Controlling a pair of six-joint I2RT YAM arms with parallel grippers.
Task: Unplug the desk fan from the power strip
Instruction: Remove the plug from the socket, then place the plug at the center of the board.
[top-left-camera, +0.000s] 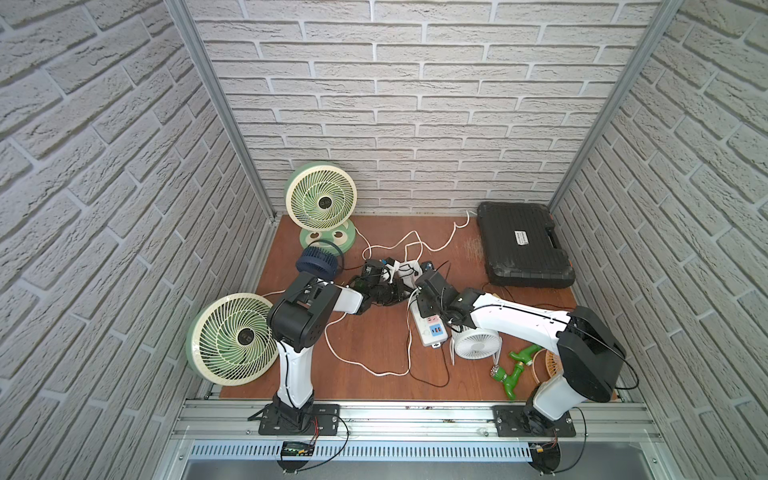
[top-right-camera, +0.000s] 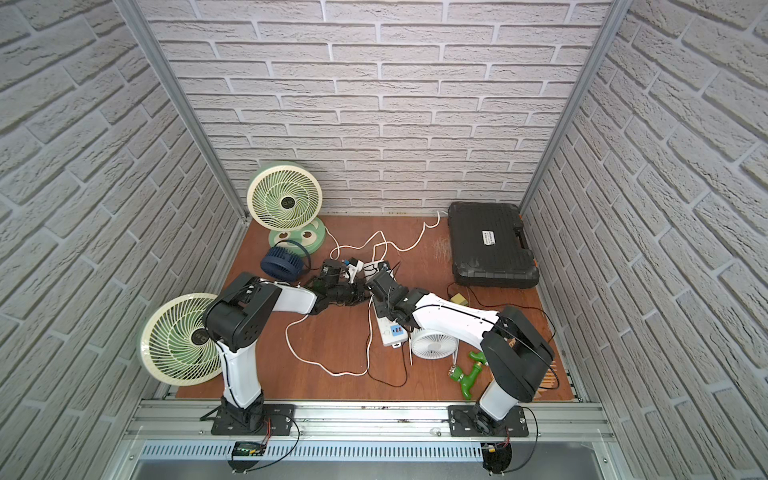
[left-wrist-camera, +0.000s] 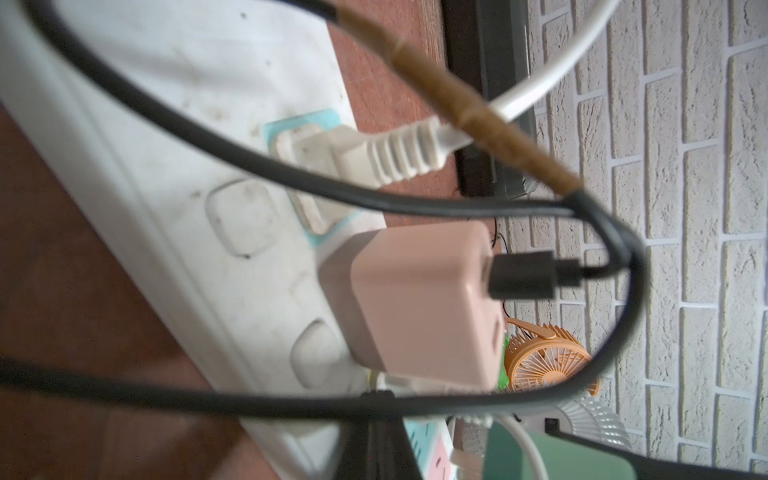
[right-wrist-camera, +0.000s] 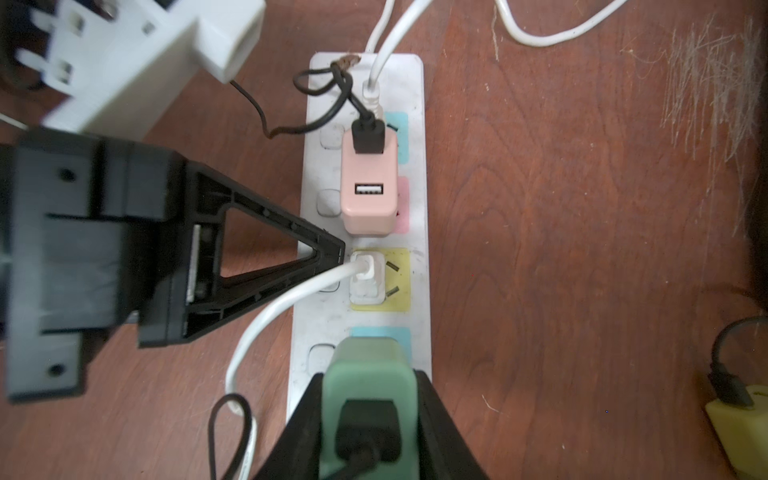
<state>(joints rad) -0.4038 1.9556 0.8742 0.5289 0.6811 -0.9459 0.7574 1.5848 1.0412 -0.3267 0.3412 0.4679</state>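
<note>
The long white plastic power strip (right-wrist-camera: 417, 232) with a row of pastel sockets lies flat on the reddish-brown wooden counter (right-wrist-camera: 582, 249), about midway between the two arms. In a top view, its end with the blue USB panel (top-left-camera: 436, 331) sits just beside a small round white fan (top-left-camera: 473, 345).

The right pincer (right-wrist-camera: 369, 376) is narrowed onto a sage-green, block-shaped plug adapter (right-wrist-camera: 368, 357), with one black finger pressed on each side. The adapter is held above a pale blue socket, and a black cable plug (right-wrist-camera: 368, 428) enters its outer face.

The left pincer (right-wrist-camera: 332, 251) has its jaws closed together. Its black triangular tip is just beside the small white plug (right-wrist-camera: 365, 274) in the neighbouring yellow socket, and that plug's white cord (right-wrist-camera: 266, 316) runs past the finger. Whether the tip touches the plug I cannot tell.

One socket further along stands a pink square USB charger (right-wrist-camera: 368, 195) with a black USB connector (right-wrist-camera: 368, 133) pushed into it.
</note>
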